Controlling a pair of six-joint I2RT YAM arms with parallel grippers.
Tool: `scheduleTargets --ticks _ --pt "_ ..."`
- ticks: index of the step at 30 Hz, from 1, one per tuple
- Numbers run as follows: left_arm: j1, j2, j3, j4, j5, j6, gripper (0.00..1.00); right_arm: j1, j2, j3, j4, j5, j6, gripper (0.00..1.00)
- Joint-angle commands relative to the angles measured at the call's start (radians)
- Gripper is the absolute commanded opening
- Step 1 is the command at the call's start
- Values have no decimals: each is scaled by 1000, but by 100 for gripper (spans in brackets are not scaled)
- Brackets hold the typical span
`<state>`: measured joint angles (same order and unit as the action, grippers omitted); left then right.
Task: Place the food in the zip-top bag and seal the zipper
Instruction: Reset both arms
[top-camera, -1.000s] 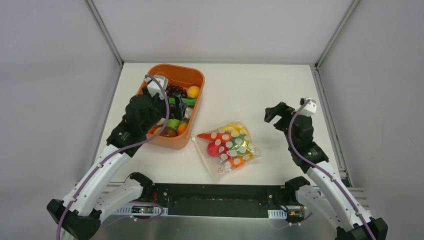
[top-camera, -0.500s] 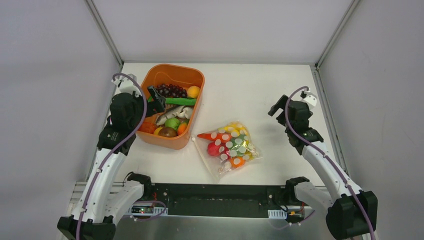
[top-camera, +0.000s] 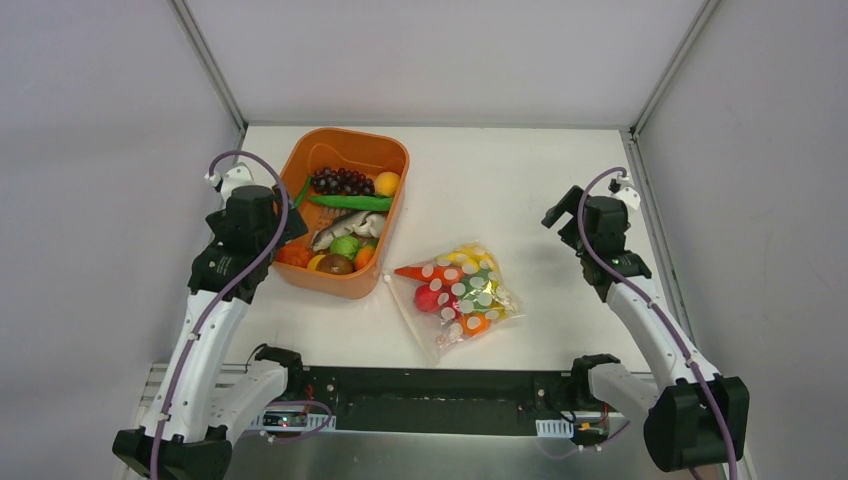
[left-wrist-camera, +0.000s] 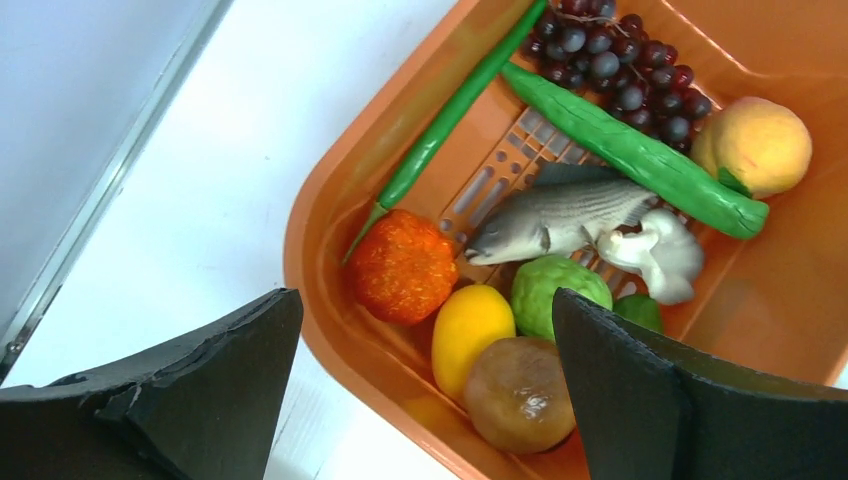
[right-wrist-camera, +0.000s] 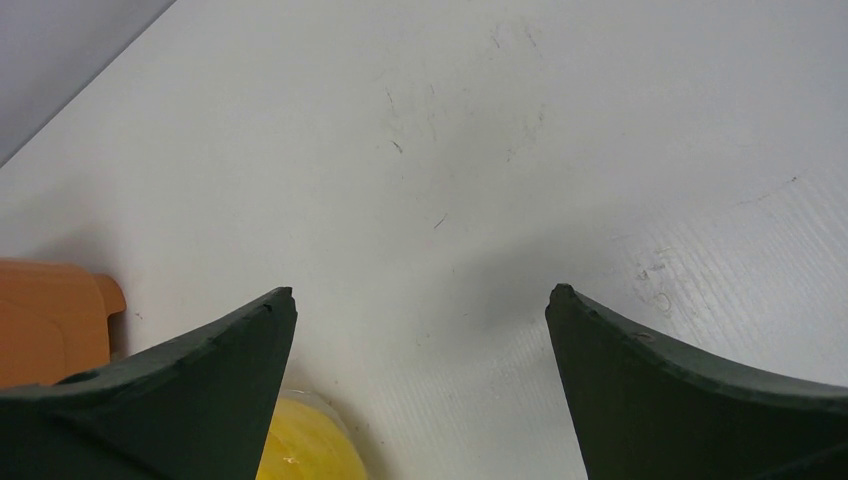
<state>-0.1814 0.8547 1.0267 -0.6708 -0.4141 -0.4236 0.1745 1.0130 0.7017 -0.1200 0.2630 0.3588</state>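
The zip-top bag (top-camera: 458, 300) lies flat on the table's near middle, with food (top-camera: 440, 290) inside it: an orange carrot, red, yellow and green pieces. Its zipper (top-camera: 410, 318) runs along the bag's left edge. More food (left-wrist-camera: 560, 215) fills the orange tub (top-camera: 392, 160): grapes, a fish, a green pod, round fruits. My left gripper (top-camera: 288, 228) hovers open over the tub's near-left corner (left-wrist-camera: 425, 296), holding nothing. My right gripper (top-camera: 562, 210) is open above bare table, right of the bag (right-wrist-camera: 421, 291). A yellow piece (right-wrist-camera: 300, 445) shows by its left finger.
The tub (left-wrist-camera: 330, 330) stands at the back left, close to the left wall rail (top-camera: 215, 75). The tub's corner (right-wrist-camera: 50, 320) shows at the right wrist view's left edge. White table (top-camera: 500, 190) lies between tub, bag and right arm. Walls enclose three sides.
My left arm has drawn back from over the tub toward its left rim. My right arm has swung a little to the right, away from the bag. Both grippers stayed open.
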Motion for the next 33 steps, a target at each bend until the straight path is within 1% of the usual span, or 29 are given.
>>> scheduleTargets --ticks 1,3,5,8,11,14,18,20,24,33 --pt "6 -51 -38 20 -132 5 99 -10 -3 40 9 -31 10 100" --pt "27 -61 -57 51 -153 9 99 -13 -9 38 8 -28 7 100" --pt "62 -65 -56 77 -125 22 99 -14 -20 38 10 -27 0 100" --pt "66 -80 -45 112 -65 73 99 -16 -36 39 11 -33 -4 100" --pt "66 -98 -61 147 -18 66 99 -16 -51 34 27 -70 -7 100" --pt "66 -98 -67 145 4 55 99 -16 -64 26 55 -146 -8 100" --pt "66 -91 -70 136 9 38 99 -16 -84 19 98 -317 -12 100" --pt "66 -91 -69 137 26 37 99 -16 -98 7 129 -359 -8 100" --pt "66 -93 -67 140 25 40 99 -16 -118 -9 169 -363 5 100" --pt "66 -108 -65 137 16 37 99 -16 -125 -11 143 -330 -4 100"
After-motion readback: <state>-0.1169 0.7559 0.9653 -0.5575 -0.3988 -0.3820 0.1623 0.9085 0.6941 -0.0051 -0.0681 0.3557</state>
